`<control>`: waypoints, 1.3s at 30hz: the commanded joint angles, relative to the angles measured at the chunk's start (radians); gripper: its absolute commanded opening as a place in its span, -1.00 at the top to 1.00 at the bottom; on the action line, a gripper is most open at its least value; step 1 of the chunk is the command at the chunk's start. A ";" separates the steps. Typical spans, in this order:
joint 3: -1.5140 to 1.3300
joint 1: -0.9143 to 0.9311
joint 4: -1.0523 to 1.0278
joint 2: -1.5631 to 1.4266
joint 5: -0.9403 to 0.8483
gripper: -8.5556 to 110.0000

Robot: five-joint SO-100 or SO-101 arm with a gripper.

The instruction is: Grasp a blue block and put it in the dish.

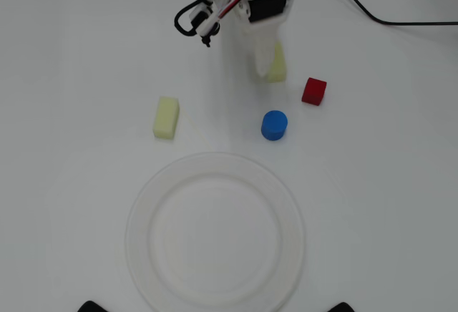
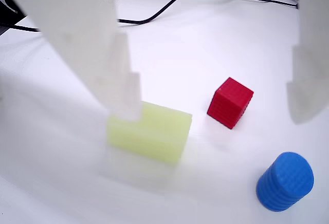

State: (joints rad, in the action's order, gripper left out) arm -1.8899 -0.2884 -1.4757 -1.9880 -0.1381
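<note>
Blue block [image 1: 274, 125] sits on the table just above the dish [image 1: 215, 235] in my overhead view, near the red cube [image 1: 313, 91]; my gripper [image 2: 213, 113] hangs spread wide, empty.

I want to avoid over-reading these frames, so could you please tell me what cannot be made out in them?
- Second yellow block: partly hidden under the gripper in the overhead view.
- Dish: near rim cut off by the bottom edge overhead; absent from the wrist view.
- Fingers: blurred in the wrist view; the arm's base lies beyond the overhead top edge.
</note>
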 commanded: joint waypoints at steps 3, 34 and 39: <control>0.187 -0.041 0.002 0.225 0.040 0.29; 0.454 -0.091 0.158 0.712 0.020 0.39; 0.485 -0.077 0.161 0.752 0.012 0.43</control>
State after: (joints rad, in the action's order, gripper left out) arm -1.4588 -0.3712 -1.3223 -1.2333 -0.1181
